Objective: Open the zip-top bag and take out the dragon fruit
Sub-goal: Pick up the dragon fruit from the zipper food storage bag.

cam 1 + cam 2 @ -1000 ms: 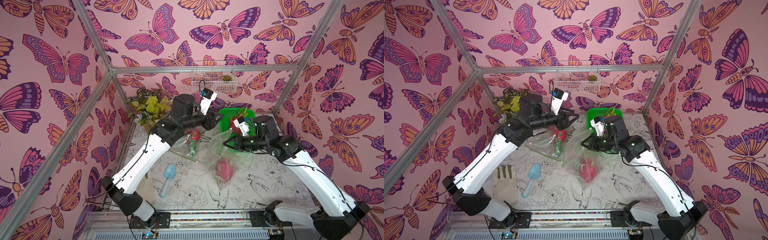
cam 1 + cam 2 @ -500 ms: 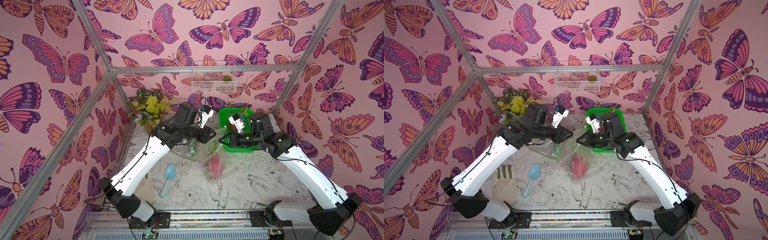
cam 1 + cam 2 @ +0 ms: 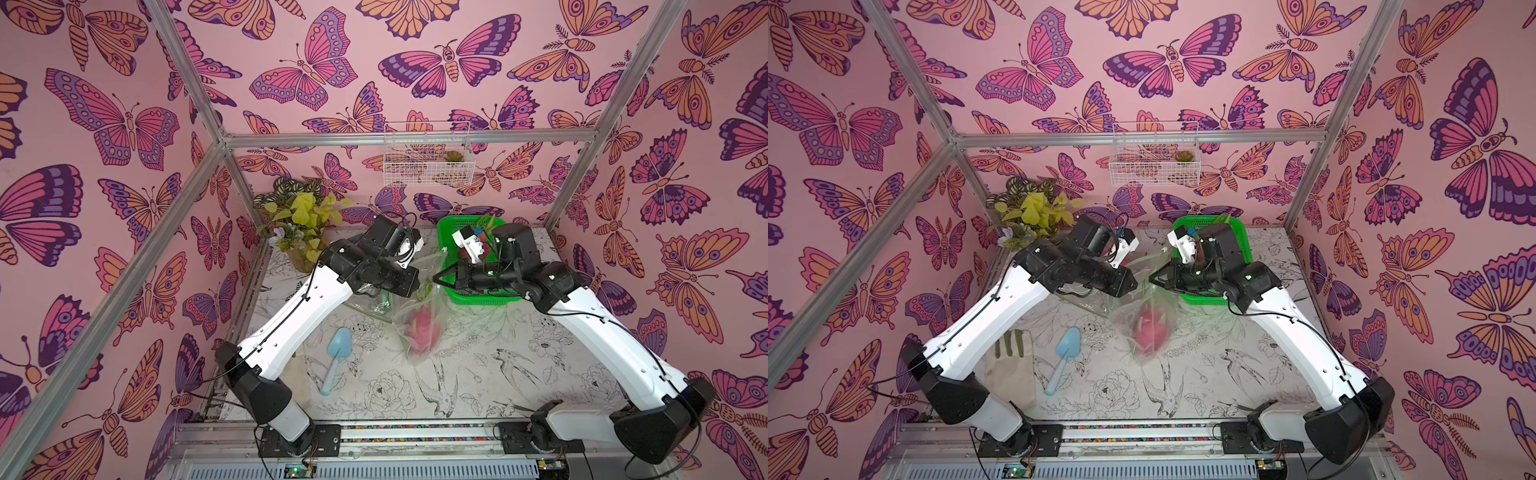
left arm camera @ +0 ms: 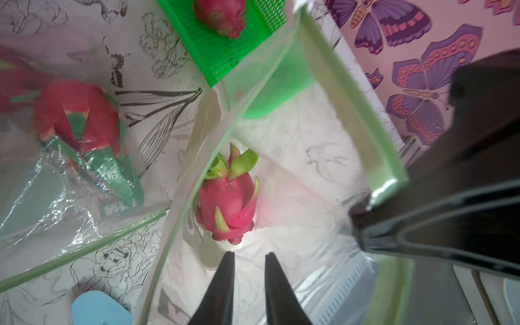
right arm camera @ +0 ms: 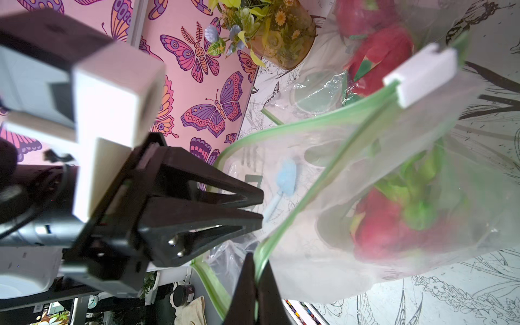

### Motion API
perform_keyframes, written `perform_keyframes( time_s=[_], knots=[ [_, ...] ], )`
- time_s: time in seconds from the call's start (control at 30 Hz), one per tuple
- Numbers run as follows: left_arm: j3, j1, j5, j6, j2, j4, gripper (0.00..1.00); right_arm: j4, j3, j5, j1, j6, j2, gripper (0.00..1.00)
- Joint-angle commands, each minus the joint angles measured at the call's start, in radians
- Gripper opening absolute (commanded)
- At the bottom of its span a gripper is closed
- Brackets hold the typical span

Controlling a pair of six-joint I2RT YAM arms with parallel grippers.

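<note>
My right gripper (image 5: 254, 270) is pinched tight on the green zip rim of the clear plastic zip-top bag (image 3: 417, 328), holding its mouth up above the middle of the flower-printed white table (image 3: 478, 374). The bag's white slider (image 5: 420, 77) sits at the far end of the zip. My left gripper (image 4: 247, 260) points into the open mouth, its two black fingers (image 4: 225, 278) a narrow gap apart with nothing between them — they touch no plastic that I can see.

Inside the bag, at its bottom, lies the magenta-pink oval dragon fruit (image 4: 228, 205) with green-tipped scales, its leafy end turned away from my left fingertips. Just left of this bag, on the table, another red dragon fruit (image 4: 76, 115) lies in a second, crumpled clear bag (image 4: 56, 191). A further one (image 4: 221, 15) rests in the green perforated plastic basket (image 3: 482, 295) at the far right — just behind my right wrist.
</note>
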Motion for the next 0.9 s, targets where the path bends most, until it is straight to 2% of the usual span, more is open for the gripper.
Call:
perform_keyframes(
  time_s=[0.0, 0.1, 0.2, 0.47, 0.73, 0.87],
  knots=[
    [0.037, -0.006, -0.042, 0.014, 0.005, -0.075, 0.20, 0.021, 0.015, -0.017, -0.002, -0.022, 0.010, 0.00],
    [0.073, -0.007, -0.078, 0.007, -0.021, -0.070, 0.25, 0.018, 0.010, -0.016, -0.002, -0.028, 0.024, 0.00],
    [0.097, -0.010, -0.054, 0.024, -0.046, -0.050, 0.32, 0.038, -0.006, -0.016, -0.002, -0.023, 0.029, 0.00],
    [0.017, -0.023, -0.017, -0.085, -0.017, 0.097, 0.31, 0.087, -0.028, -0.046, -0.002, -0.022, 0.032, 0.00],
    [0.000, -0.049, -0.067, -0.101, 0.085, 0.102, 0.29, 0.076, -0.045, -0.044, -0.002, -0.032, 0.022, 0.00],
    [-0.006, -0.052, -0.090, -0.115, 0.136, 0.106, 0.32, 0.081, -0.040, -0.050, -0.002, -0.031, 0.013, 0.00]
  ],
)
